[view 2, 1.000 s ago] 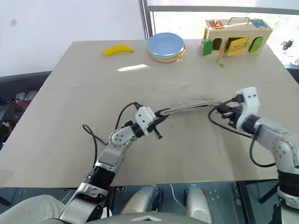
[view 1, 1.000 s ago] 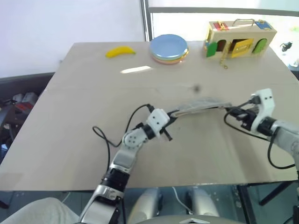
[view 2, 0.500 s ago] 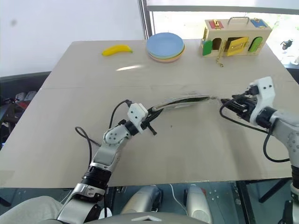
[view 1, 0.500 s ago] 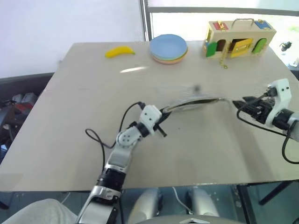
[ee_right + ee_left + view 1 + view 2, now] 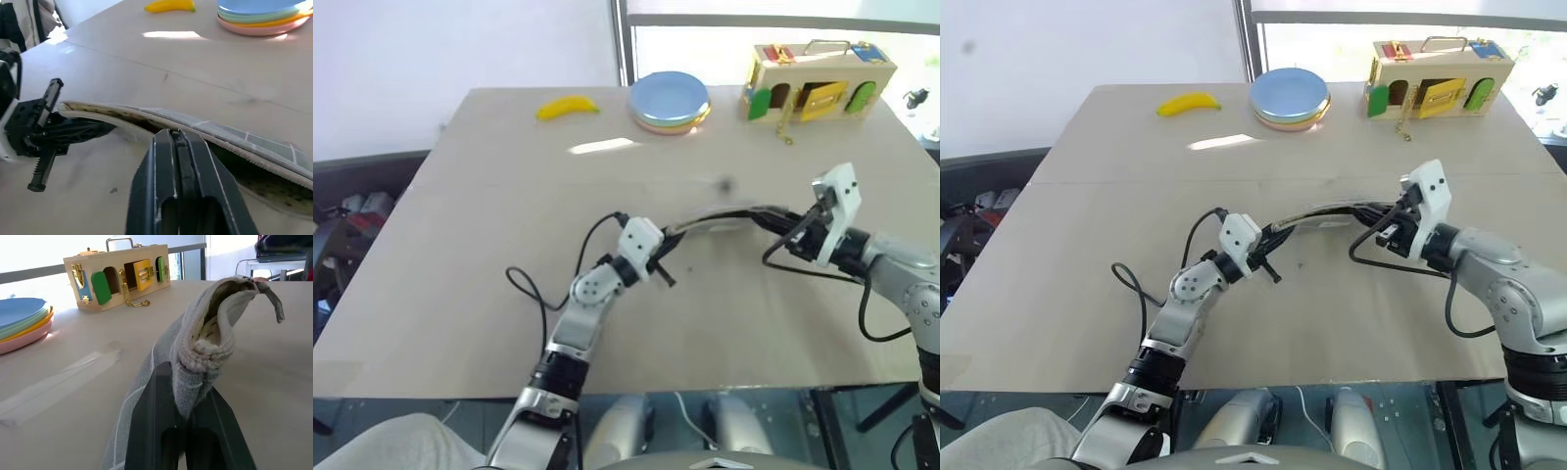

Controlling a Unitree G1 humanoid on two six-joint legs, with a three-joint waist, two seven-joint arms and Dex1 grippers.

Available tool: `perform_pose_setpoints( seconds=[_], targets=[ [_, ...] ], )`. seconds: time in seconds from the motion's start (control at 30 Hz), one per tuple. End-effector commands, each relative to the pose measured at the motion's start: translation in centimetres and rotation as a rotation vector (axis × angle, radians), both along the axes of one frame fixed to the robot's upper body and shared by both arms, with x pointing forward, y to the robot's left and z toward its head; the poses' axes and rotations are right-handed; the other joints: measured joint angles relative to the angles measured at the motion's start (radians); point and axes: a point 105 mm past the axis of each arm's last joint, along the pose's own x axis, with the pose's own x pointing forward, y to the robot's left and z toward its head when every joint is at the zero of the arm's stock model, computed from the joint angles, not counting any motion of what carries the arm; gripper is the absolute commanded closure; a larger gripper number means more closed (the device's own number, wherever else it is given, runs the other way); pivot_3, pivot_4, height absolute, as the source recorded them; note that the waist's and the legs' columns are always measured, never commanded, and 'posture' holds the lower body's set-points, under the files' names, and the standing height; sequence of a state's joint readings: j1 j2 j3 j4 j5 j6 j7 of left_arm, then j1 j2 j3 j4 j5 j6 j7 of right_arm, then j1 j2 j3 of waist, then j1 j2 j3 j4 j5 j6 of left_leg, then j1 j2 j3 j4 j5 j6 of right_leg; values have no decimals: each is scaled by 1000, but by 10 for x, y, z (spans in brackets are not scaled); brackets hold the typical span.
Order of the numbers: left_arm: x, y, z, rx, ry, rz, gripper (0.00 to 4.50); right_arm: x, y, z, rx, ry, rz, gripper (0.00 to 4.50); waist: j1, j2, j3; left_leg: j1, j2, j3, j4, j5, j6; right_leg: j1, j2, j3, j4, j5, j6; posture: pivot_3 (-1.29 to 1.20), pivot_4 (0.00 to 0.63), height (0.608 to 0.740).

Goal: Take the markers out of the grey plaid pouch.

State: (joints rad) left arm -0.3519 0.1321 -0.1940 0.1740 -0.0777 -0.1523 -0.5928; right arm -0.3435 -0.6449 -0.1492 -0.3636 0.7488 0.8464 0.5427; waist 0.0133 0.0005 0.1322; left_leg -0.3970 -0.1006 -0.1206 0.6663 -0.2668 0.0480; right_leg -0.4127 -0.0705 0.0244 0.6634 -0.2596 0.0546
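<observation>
Above the table (image 5: 489,245), left gripper (image 5: 188,382) jaws clamp the grey plaid pouch (image 5: 205,340); right gripper (image 5: 177,139) jaws closed.

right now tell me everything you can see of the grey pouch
The pouch is soft grey fabric with pale grid lines and a yellowish lining, its zipper mouth gaping open. It hangs stretched just above the table, edge-on. The left gripper is shut on one end; the right gripper's shut fingers sit at its open edge. No markers are visible inside.

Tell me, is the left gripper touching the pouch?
Touching. The left wrist view shows the left gripper pinching the pouch edge between its fingers.
</observation>
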Motion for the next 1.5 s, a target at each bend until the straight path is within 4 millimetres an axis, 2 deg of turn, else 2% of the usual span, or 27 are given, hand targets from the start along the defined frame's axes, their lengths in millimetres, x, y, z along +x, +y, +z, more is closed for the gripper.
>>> perform_pose_setpoints(
  seconds=[0.03, 0.23, 0.3, 0.4, 0.47, 0.53, 0.6, 0.77, 0.93, 1.13, 1.3, 1.5],
  targets=[
    [-7, -12, 23, -34, -68, -41, 4500, 5, -5, 0, -18, -38, -23, 4448, 0, 0, 0, 0, 0, 0, 0, 0, 0, 0, 0, 0, 0, 0, 0, 0, 150, 740],
    [-16, -22, 31, -48, -70, -84, 4500, 10, -13, -13, -62, -13, -61, 4448, 0, 0, 0, 0, 0, 0, 0, 0, 0, 0, 0, 0, 0, 0, 0, 0, 150, 740],
    [-17, -25, 34, -57, -67, -89, 4500, 10, -14, -20, -133, -20, -59, 4448, 0, 0, 0, 0, 0, 0, 0, 0, 0, 0, 0, 0, 0, 0, 0, 0, 150, 740],
    [-22, -33, 40, -108, -14, -135, 4500, 9, -9, -22, -316, -88, 42, 4448, 0, 0, 0, 0, 0, 0, 0, 0, 0, 0, 0, 0, 0, 0, 0, 0, 150, 740],
    [-24, -36, 43, -183, 72, -163, 4500, 9, -13, -20, -524, -155, 120, 3946, 0, 0, 0, 0, 0, 0, 0, 0, 0, 0, 0, 0, 0, 0, 0, 0, 150, 740],
    [-27, -37, 44, -243, 151, -197, 4500, 7, -20, -16, -715, -188, 201, 3149, -1, 0, 0, 0, 0, 1, 1, 0, 0, 0, 0, 0, 0, 0, 0, 0, 150, 740],
    [-29, -37, 40, -272, 230, -224, 4500, 6, -20, -6, -789, -193, 260, 2448, -3, 0, 0, 0, 0, 1, 1, 0, 0, 0, 0, -1, 0, 0, 0, 0, 150, 740],
    [-46, -42, 33, -341, 408, -348, 4500, -2, -24, -5, -943, -152, 388, 107, -1, -1, 1, 0, 1, 0, 0, 0, 0, 0, 1, -1, -1, 0, 0, 0, 150, 740],
    [-56, -41, 35, -400, 551, -434, 4500, -12, -21, 1, -987, -83, 506, 48, 1, -1, 1, -1, 1, 0, 1, 0, 0, 0, 0, -1, -1, 0, 0, 0, 150, 740],
    [-51, -34, 19, -378, 677, -399, 4500, -26, -7, -16, -1003, -10, 734, 48, 1, -1, 1, -1, 1, 0, 1, 0, 0, 0, 0, -1, -1, 0, 0, 0, 150, 740],
    [-43, -29, 6, -354, 727, -355, 4500, -14, 5, -31, -1051, -2, 806, 48, -2, -2, 1, 0, 1, 0, 1, 0, 0, 0, 0, 0, -1, 0, 0, 0, 150, 740],
    [-48, -29, -5, -300, 749, -365, 4500, 6, -4, -59, -1143, 52, 794, 48, -1, -3, 1, 0, 1, 0, 1, 0, 0, 0, 0, 0, -1, 0, 0, 0, 150, 740]
  ],
)
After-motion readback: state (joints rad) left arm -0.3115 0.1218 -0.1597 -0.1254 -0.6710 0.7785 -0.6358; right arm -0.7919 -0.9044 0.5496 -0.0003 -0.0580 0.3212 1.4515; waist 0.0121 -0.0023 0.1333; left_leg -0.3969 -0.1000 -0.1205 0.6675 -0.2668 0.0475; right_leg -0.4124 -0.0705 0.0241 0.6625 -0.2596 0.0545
